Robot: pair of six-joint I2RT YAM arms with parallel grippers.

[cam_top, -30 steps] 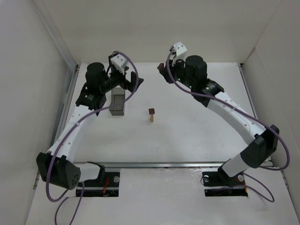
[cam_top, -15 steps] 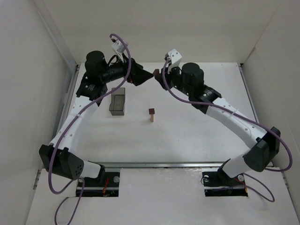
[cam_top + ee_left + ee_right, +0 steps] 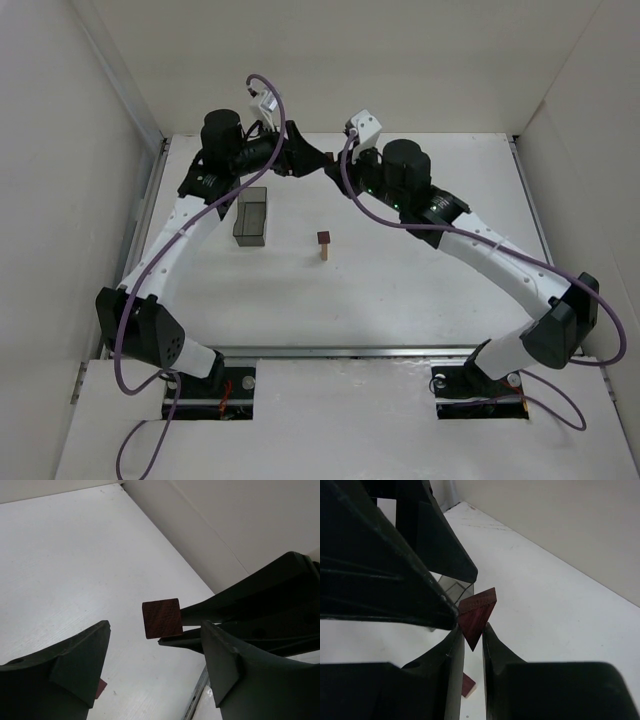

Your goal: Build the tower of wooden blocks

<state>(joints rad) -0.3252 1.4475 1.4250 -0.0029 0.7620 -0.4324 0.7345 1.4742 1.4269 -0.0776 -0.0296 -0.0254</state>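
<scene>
My right gripper is shut on a small dark reddish-brown block, held by one corner in the air over the back of the table. The block also shows in the left wrist view, between the tips of my left gripper, which is open and does not touch it. In the top view the two grippers meet tip to tip, left and right. The tower, a slim tan upright with a dark block on top, stands mid-table. It also shows in the right wrist view.
A dark translucent rectangular bin stands left of the tower, below my left arm. White walls close in the table at the back and both sides. A metal rail runs along the near edge.
My left gripper has swung up and right from over the bin to meet the right gripper. My right gripper has moved left with the block.
</scene>
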